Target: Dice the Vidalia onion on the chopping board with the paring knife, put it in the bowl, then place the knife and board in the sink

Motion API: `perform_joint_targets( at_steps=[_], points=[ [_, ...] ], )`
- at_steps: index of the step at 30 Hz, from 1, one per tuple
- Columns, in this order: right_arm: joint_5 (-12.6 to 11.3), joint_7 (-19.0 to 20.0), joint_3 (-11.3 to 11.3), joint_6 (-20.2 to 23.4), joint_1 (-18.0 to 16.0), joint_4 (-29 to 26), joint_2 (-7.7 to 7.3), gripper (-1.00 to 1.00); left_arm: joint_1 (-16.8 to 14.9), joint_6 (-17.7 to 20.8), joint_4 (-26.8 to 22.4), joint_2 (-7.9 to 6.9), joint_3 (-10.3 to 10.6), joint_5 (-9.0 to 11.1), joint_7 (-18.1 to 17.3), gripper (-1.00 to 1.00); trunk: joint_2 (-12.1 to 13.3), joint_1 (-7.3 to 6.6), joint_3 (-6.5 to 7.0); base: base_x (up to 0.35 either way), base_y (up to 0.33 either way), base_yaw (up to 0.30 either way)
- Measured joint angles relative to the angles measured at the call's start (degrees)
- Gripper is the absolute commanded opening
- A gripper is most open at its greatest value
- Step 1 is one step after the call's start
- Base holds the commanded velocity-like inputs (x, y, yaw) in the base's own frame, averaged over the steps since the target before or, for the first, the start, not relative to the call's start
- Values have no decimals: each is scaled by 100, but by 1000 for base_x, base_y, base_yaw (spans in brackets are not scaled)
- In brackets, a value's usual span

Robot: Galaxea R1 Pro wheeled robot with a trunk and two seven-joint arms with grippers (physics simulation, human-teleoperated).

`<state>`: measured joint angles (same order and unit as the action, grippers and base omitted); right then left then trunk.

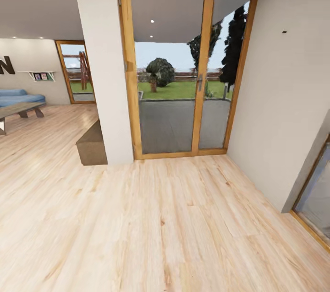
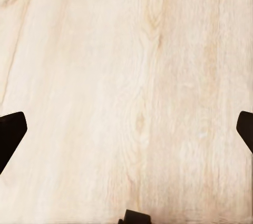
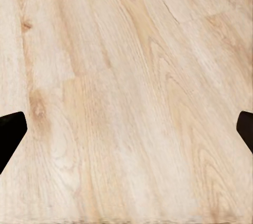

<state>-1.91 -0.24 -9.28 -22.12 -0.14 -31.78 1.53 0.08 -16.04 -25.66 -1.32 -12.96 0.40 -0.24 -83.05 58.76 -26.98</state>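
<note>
Underfoot: pale wood floor point(image 1: 165, 228), both wrist cameras looking down on it. Left gripper point(image 2: 126, 129) spread wide, nothing held; right gripper point(image 3: 126, 129) likewise. Step, by my judgement: transit to kitchen (nothing begun). Onion, board, knife, bowl, sink: whereabouts cannot tell. Next: turn, find kitchen. Ahead: glazed door point(image 1: 183, 72), white pillar point(image 1: 103, 63), low brown box point(image 1: 92, 145) beside it; blue sofa point(image 1: 20, 97) far left.

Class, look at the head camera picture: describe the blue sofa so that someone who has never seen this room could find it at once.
Start at the big wood-framed glass door facing the garden, then follow the pale wooden floor left past the white pillar into the far room. The blue sofa sits against that room's back wall, behind a low wooden bench. It is the one blue, cushioned piece there.
</note>
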Motion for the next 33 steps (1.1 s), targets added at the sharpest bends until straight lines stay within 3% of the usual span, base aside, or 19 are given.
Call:
perform_joint_targets(
  at_steps=[24,33],
  points=[
    [0,0,0,7,0,7,0,100,0,8,46,9,2,-8,1,100,0,0,0,-332,0,-275],
    [0,1,-2,8,-1,4,1,100,0,8,46,7,5,-8,1,100,-1,-3,0,-150,0,-275]
  ],
)
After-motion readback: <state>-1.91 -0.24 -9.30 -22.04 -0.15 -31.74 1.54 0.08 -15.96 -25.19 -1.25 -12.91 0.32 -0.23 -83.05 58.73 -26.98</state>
